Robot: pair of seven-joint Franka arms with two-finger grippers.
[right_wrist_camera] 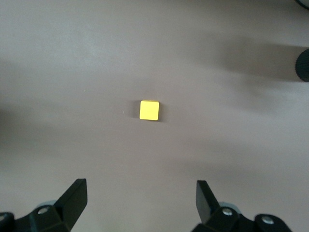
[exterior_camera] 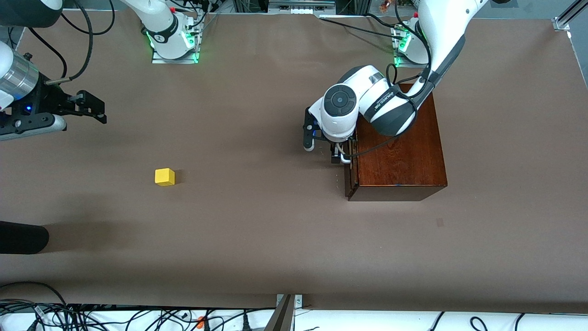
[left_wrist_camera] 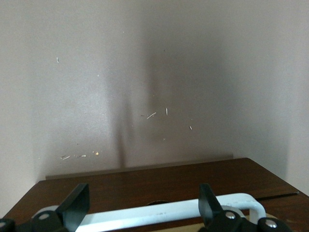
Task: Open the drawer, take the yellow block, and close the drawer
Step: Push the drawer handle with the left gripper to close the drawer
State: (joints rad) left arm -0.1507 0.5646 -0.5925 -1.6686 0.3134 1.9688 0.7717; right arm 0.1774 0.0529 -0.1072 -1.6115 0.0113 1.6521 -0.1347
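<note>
One yellow block (exterior_camera: 164,176) lies on the worktop (exterior_camera: 257,239), a small cube with plain matte faces and crisp edges, toward the right arm's end and well apart from everything else. One wooden box (exterior_camera: 399,151) stands toward the left arm's end: dark reddish-brown, glossy, with visible grain on its flat rectangular top. Its single drawer (exterior_camera: 350,177) faces the middle of the worktop and appears shut or very nearly so, its front about flush with the box. One white handle (left_wrist_camera: 169,212), a smooth rounded U-shaped bar, is fixed to that front.

Two end effectors are in view, each with two black fingers. The left end effector (exterior_camera: 323,151) is at the drawer front; in the left wrist view its fingers (left_wrist_camera: 75,205) stand wide apart with the white bar running across between them, not clamped on it. The right end effector (exterior_camera: 94,108) hangs in the air over bare worktop at the right arm's end, with its fingers (right_wrist_camera: 72,200) spread fully open and holding nothing; the right wrist view looks down on the block lying between and ahead of them.

One brown covering, dull and lightly flecked with pale specks, spreads across the whole worktop.
</note>
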